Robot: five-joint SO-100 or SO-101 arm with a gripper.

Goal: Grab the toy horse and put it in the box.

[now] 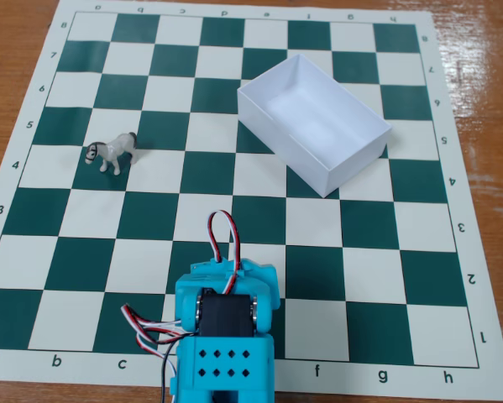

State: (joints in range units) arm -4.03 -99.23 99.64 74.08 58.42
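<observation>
a tiny white-grey plastic toy horse with dark mane and tail stands upright at the left middle of the fixed view, on a green-and-white chessboard mat lying on a wooden table. a white rectangular cardboard box, lidless and set askew, sits upper right, well apart from the horse. the mat's edges read a–h and 1–8. the turquoise plastic arm fills the bottom centre; its gripper cannot be made out, so whether it is apart or together is unclear.

Hobby desk: chessboard mat on a wooden tabletop.
</observation>
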